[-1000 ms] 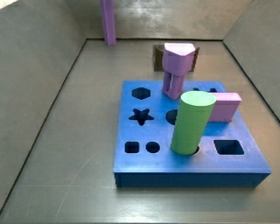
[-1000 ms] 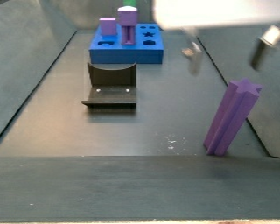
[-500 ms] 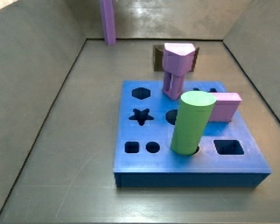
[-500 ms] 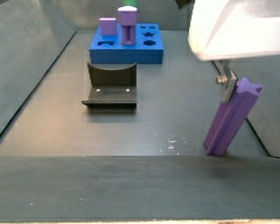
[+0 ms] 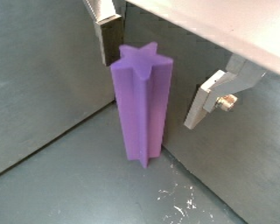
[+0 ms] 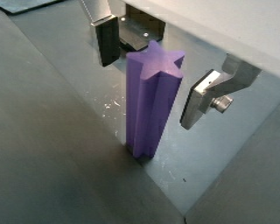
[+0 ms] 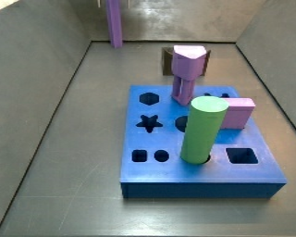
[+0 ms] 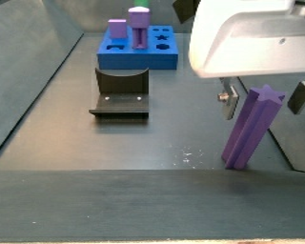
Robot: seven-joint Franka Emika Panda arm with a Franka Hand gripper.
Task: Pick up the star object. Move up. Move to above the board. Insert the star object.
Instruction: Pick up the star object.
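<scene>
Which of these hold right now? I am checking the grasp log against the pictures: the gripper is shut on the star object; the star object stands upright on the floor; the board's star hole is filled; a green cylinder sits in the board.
1. The gripper is shut on the star object. False: its fingers stand apart on either side, jaws open.
2. The star object stands upright on the floor. True.
3. The board's star hole is filled. False: it is empty.
4. A green cylinder sits in the board. True.
</scene>
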